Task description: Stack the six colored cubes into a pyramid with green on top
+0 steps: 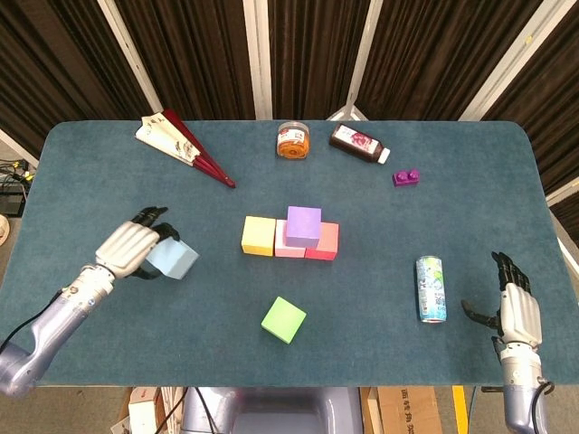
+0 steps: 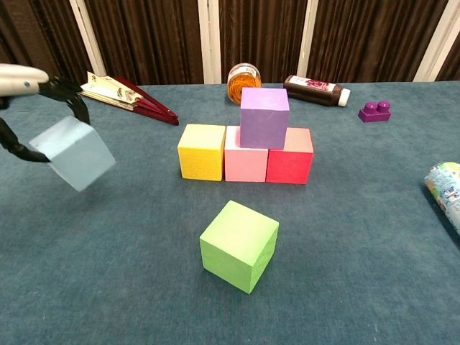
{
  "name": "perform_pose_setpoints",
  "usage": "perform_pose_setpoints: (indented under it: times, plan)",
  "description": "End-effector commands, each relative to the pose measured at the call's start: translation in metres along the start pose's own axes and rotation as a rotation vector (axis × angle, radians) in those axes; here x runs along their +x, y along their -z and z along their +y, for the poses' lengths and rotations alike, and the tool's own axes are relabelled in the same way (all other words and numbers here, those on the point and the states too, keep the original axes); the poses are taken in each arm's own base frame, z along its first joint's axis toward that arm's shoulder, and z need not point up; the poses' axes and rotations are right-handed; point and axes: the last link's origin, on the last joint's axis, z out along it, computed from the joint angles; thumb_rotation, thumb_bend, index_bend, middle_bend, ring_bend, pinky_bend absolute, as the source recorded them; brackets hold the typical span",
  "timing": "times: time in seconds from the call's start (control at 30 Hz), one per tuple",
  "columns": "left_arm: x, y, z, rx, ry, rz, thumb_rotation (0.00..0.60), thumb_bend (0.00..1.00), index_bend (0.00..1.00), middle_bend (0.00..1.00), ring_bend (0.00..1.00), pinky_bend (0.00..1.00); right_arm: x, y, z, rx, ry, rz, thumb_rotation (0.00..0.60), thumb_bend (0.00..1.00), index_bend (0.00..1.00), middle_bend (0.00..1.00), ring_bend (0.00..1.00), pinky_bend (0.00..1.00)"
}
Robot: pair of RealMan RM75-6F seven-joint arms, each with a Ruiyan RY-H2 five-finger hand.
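on our blue table [image 1: 109, 199], left hand [image 1: 129, 248] pinches the blue block [image 2: 72, 153]; next we set it beside the purple block [image 2: 264, 117].

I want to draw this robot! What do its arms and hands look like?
Each hand, the left hand and the right hand, has a silver-white shell on its back and black fingers. The left arm is a shiny silver-grey tube with a thin black cable along it. The right arm is silver-grey too.
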Motion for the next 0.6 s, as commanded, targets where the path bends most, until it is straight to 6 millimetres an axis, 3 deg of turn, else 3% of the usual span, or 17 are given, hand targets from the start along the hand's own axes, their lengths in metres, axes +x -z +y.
perform_pose_setpoints:
  times: [0.03,0.23,0.6]
  plan:
    - [0.011,0.010,-0.001,0.204,0.045,0.054,0.600,0.42,0.42,0.35,0.00,0.00,-0.001,0.000,-0.001,0.008,-0.005,-0.011,0.600,0.27,0.06,0.06,0.00,0.00]
    - [0.015,-0.006,0.011,0.338,0.068,0.071,0.600,0.42,0.41,0.34,0.00,0.00,-0.001,0.000,-0.001,0.015,-0.011,-0.025,0.600,0.27,0.06,0.06,0.00,0.00]
    - [0.006,-0.049,0.034,0.512,0.142,0.043,0.600,0.41,0.36,0.32,0.00,0.00,0.000,0.000,0.001,0.014,-0.015,-0.027,0.600,0.27,0.06,0.06,0.00,0.00]
